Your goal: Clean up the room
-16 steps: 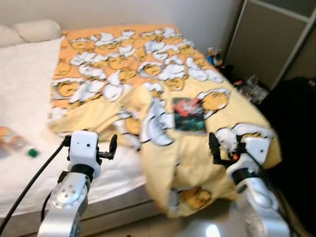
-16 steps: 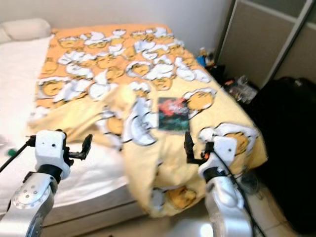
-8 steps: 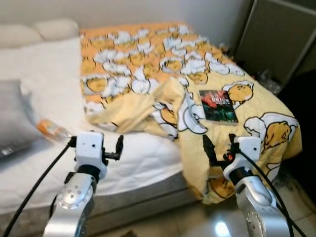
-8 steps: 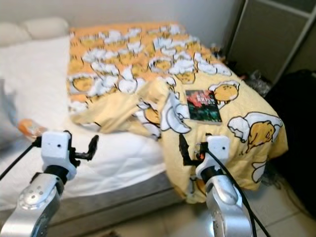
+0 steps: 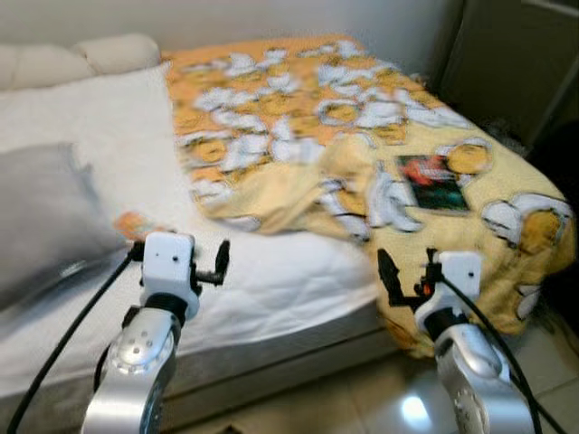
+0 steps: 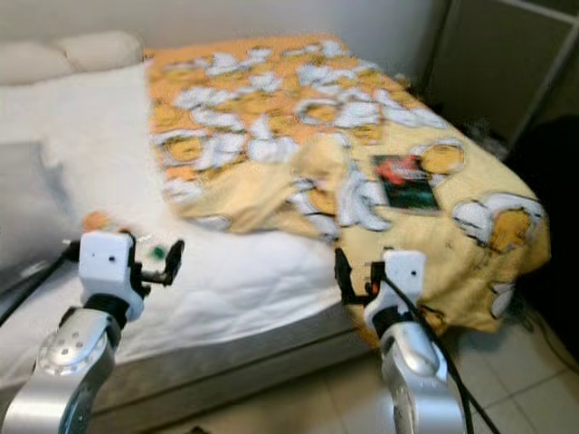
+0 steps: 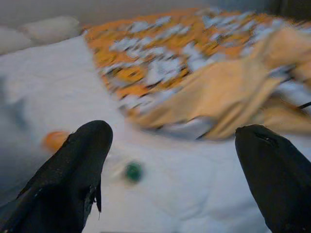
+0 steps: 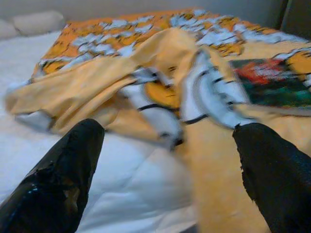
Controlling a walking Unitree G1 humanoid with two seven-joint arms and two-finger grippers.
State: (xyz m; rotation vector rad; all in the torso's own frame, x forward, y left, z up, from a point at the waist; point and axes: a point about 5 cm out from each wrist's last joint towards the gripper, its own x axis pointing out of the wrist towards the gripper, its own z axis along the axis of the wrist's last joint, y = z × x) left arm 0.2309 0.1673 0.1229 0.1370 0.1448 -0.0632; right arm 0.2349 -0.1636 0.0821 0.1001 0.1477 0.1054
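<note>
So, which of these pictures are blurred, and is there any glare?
Left eye view and right eye view: soft all over, the yellow blanket print smeared; a bright glare spot on the floor tiles. Left wrist view: strongly blurred, the small green object only a smudge between the left gripper fingers. Right wrist view: milder blur, the book cover unreadable beyond the right gripper.

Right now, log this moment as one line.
yellow cartoon-print blanket: rumpled | dark book: on blanket | left gripper: open | right gripper: open

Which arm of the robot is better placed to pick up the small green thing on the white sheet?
Probably the left. The open left pincer points at the small green thing, while the right pincer faces the yellow blanket.
</note>
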